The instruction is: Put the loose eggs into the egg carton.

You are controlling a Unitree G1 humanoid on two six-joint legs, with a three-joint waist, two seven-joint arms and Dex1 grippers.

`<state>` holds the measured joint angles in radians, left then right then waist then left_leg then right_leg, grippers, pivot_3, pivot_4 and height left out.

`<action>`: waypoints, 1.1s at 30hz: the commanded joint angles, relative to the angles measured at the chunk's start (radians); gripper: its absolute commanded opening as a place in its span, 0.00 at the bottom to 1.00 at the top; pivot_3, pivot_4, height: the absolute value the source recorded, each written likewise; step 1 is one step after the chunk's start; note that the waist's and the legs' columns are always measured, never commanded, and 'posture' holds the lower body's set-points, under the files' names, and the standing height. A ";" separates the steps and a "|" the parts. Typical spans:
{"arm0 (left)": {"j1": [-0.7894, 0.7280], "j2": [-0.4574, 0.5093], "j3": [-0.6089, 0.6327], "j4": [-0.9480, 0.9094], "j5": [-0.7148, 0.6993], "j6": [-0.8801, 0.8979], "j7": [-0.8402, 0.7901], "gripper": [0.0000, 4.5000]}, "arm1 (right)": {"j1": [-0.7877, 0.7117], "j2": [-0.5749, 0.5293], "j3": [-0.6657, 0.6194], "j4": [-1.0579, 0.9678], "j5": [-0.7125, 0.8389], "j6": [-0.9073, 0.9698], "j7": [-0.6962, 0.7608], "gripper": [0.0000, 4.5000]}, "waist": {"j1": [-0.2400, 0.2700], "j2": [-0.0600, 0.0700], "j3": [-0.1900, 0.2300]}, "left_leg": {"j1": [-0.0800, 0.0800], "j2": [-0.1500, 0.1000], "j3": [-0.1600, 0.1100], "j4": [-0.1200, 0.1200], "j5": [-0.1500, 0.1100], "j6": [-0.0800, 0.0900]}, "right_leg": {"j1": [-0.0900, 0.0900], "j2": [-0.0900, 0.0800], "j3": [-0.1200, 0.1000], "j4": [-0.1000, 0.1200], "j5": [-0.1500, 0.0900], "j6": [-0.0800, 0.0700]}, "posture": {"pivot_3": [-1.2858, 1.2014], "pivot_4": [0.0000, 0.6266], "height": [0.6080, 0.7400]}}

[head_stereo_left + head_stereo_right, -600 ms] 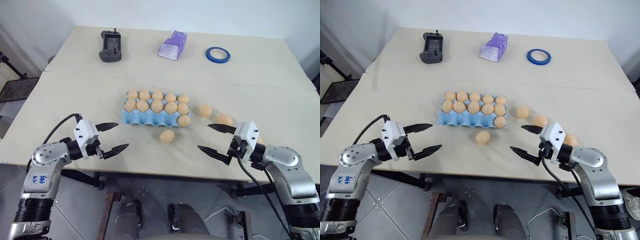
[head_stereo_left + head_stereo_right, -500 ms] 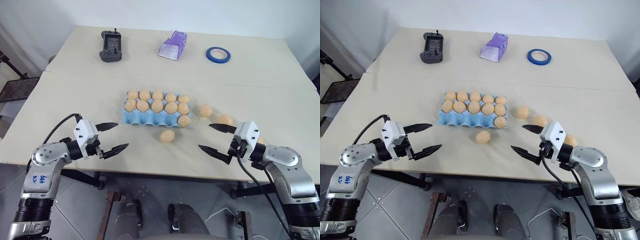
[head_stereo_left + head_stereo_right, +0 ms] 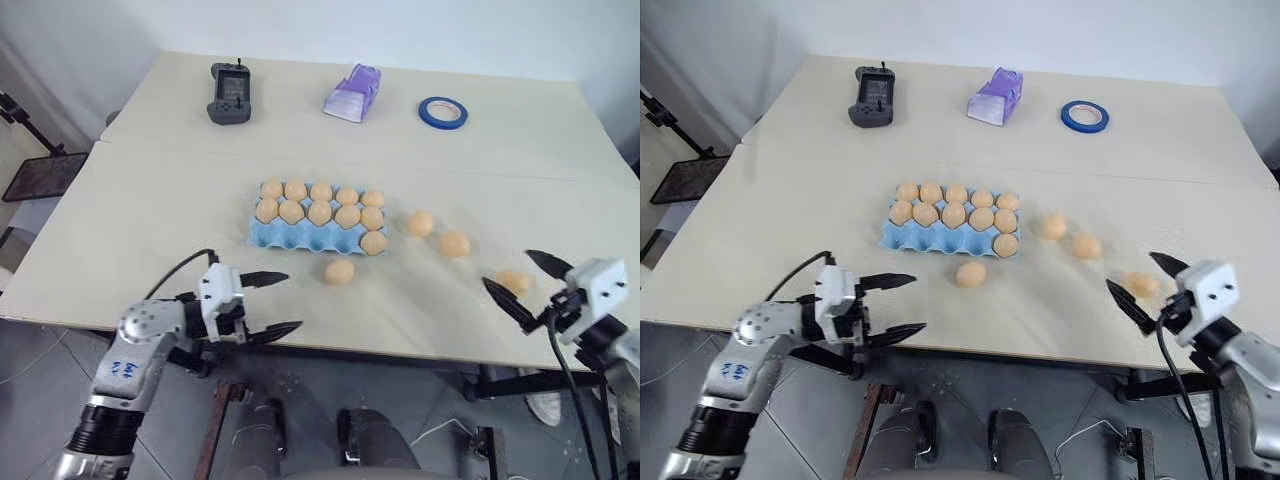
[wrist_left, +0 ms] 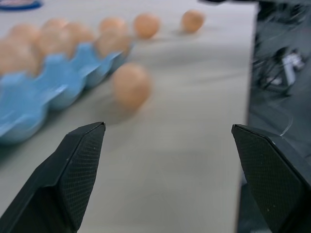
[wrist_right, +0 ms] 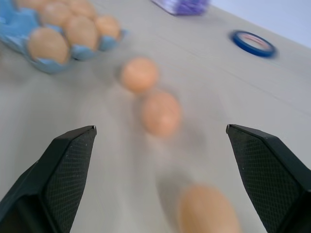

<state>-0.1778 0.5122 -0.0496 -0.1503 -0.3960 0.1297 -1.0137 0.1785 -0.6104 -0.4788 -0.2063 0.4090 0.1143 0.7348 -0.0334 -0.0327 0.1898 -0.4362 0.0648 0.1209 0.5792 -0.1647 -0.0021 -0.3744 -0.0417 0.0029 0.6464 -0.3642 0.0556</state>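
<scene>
I see the egg carton mid-surface: light-blue moulded tray w/ rounded cups, matte. Back row and middle row are each full of pale orange-tan eggs, plus one egg in the front row's right-end cup; rest of the front cups bare. The eggs are smooth ovals, all alike.

Four loose eggs lie on the surface: one just in front of the carton's right half, two to the carton's right, near each other, and a fourth close to the front edge, between the right pincer's fingers as seen from the head cam; can't tell if anything touches it.

Left pincer is spread wide, empty, at the front edge, left of the nearest loose egg. Right pincer is also spread wide. Fingers are black, tapered, w/ cross-hatched pads.

Surface is pale beige, matte, two slabs butted w/ a seam. Far slab: dark handheld controller, purple box, blue tape roll. White wall behind, grey tiled floor below.
</scene>
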 commanded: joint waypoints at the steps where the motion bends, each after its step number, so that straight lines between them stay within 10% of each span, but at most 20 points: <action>1: -0.066 -0.060 -0.055 -0.012 0.014 -0.028 0.013 0.98 | 0.043 0.030 -0.044 0.007 -0.006 -0.053 -0.029 1.00 | 0.003 0.000 0.000 | 0.000 0.000 0.000 0.001 0.000 0.000 | 0.001 0.000 0.000 0.000 0.000 0.000 | 0.52 0.24 1.00; 20: -0.137 -0.062 -0.071 0.085 0.039 -0.118 -0.038 0.98 | -0.304 -0.043 0.111 0.560 -0.101 -0.158 0.067 1.00 | -0.006 0.006 -0.003 | 0.001 0.000 0.001 0.009 0.001 0.004 | 0.001 0.001 0.002 0.006 0.002 0.003 | 0.52 0.24 1.00; 29: -0.087 -0.037 -0.010 0.095 0.041 -0.142 -0.019 1.00 | -0.349 -0.029 0.176 0.519 -0.094 -0.168 0.113 0.43 | -0.005 0.007 -0.003 | 0.001 0.000 0.001 0.010 0.001 0.004 | 0.001 0.000 0.002 0.007 0.002 0.003 | 0.52 0.24 1.00; 33: -0.049 -0.010 0.036 0.115 0.044 -0.151 0.004 1.00 | -0.301 -0.036 0.212 0.277 -0.010 -0.025 0.148 0.43 | -0.013 0.007 -0.003 | 0.000 0.001 0.001 0.009 0.001 0.004 | 0.000 0.001 0.002 0.008 0.002 0.002 | 0.52 0.24 1.00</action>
<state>-0.2310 0.4924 -0.0411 -0.0215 -0.3481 -0.0006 -1.0179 -0.1300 -0.6302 -0.2657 0.1652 0.3571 0.0502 0.8680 -0.0460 -0.0255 0.1869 -0.4358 0.0658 0.1214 0.5880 -0.1638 0.0023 -0.3747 -0.0409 0.0046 0.6550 -0.3628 0.0577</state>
